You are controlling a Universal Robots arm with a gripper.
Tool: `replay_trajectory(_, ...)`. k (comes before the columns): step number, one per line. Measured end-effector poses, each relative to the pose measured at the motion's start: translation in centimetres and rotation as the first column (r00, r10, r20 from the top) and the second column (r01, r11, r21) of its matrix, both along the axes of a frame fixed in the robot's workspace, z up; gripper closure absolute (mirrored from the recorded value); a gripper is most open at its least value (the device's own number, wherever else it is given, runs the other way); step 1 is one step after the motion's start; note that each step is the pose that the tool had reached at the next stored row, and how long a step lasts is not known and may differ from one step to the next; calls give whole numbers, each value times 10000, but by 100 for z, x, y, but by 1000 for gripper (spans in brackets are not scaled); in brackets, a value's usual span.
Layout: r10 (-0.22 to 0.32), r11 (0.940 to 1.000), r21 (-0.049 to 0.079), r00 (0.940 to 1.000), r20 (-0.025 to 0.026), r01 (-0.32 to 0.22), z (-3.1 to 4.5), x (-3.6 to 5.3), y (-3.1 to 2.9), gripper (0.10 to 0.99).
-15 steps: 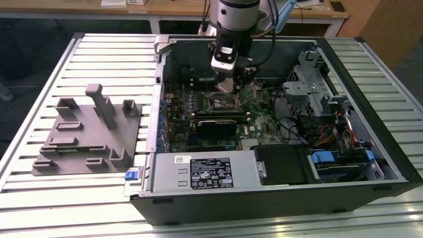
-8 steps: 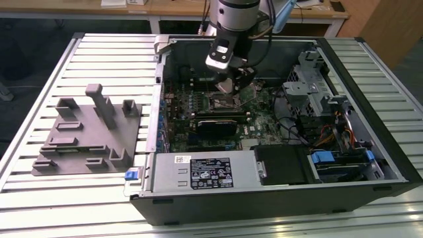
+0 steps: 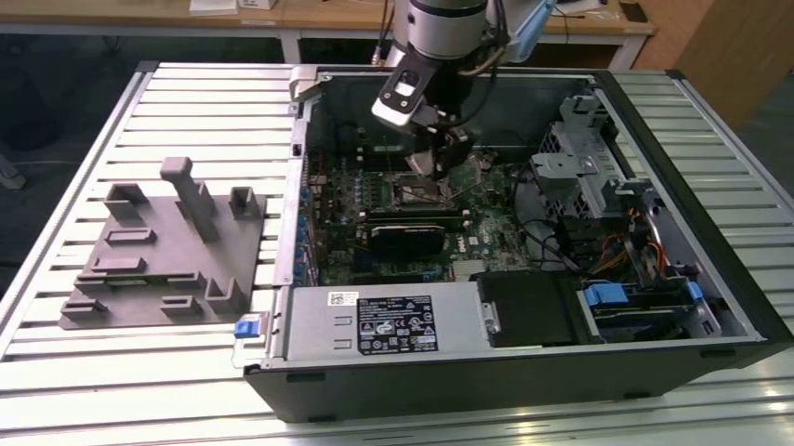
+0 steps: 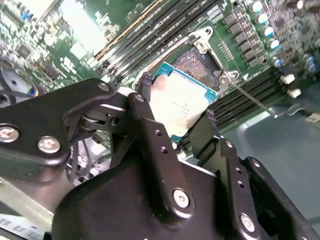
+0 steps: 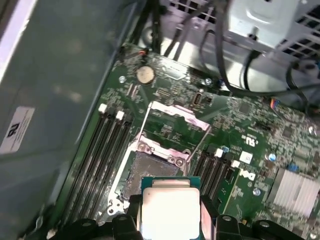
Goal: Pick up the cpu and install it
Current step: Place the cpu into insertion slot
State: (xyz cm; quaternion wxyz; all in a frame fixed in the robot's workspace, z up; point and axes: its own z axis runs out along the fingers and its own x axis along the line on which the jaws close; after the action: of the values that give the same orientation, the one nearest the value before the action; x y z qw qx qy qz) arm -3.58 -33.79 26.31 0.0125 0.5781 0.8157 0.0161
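Slatted tabletop [image 3: 186, 111] carries an open computer case [image 3: 522, 372]; inside, the fingers [image 4: 150, 130] clench the cpu [image 4: 182, 105] by its edges, just over the open socket [image 5: 147, 172]. Holding it level and square matters here, I'd say.

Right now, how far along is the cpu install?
Done: pickup, it seems; the gripper is shut on the cpu, clear of the board. In hand: the cpu hangs over one edge of the open socket, whose retention frame stands flipped up. Left: seating; the socket's contact bed lies bare, cpu not yet in it.
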Motion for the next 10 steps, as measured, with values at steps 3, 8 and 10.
replay_trajectory(3, -551, 9985, 1, 9985, 0, 551, -4, 0, 0, 541)
replay_trajectory(8, -1451, 9894, 0, 9894, 0, 1451, -9, 0, 0, 541)
replay_trajectory(10, -1805, 9836, 1, 9836, 0, 1805, -12, 0, 0, 541)
